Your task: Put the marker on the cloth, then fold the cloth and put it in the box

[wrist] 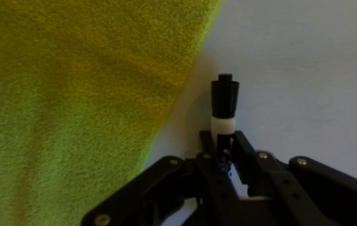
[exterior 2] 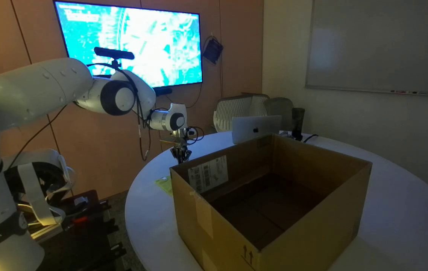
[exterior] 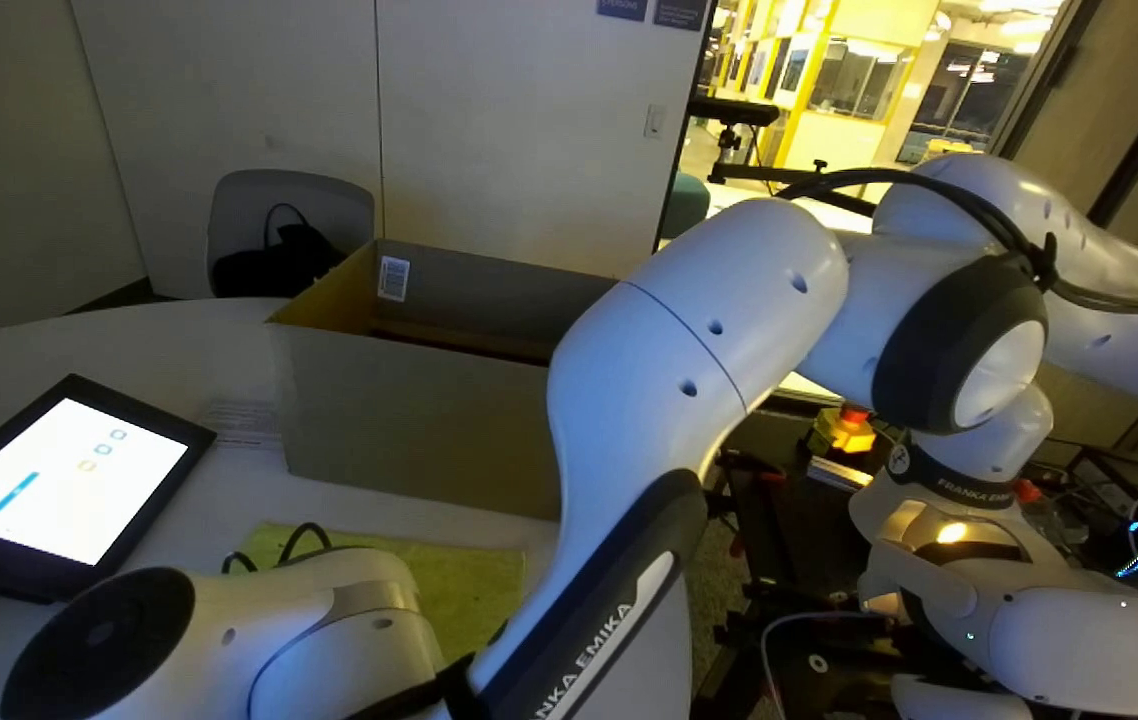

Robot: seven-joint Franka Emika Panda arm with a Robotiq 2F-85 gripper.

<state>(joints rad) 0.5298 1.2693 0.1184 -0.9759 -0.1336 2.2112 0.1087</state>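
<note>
Firstly, marker (wrist: 224, 100): one, slim, black-ended, white-banded, its dark end projecting forward from the claw (wrist: 223, 138). Location: over the counter (wrist: 307, 78), just beside the cloth (wrist: 87, 94), not on it. Whether it touches the surface beneath cannot be told.

Claw: fingers (wrist: 206, 144) drawn in to either side of the barrel, pinching it just behind the band.

Cloth: one, yellow-green, laid out on the counter, softly creased, unfolded by appearance; partly hidden by the arm (exterior: 649, 360) in an exterior view.

Next outward, box (exterior 2: 311, 233): one, large, brown cardboard, open at the top, on the counter near the cloth; pale label (exterior 2: 208, 174) on an inside wall.

Also on the counter: tablet (exterior: 69, 480), black-framed, screen lit; laptop (exterior 2: 257, 128), beyond the box; each in an exterior view.

Step in hand, as judged: the first, marker to cloth; grasp made, placing not yet done. Folding and boxing appear outstanding.

Next move calls for: a slight lift, should the marker be resting on the counter; a short sideways carry across the cloth's edge; lowering well inside it, so that a fold can cover the marker; then parting the fingers gently, since a slim barrel would probably roll if dropped.
</note>
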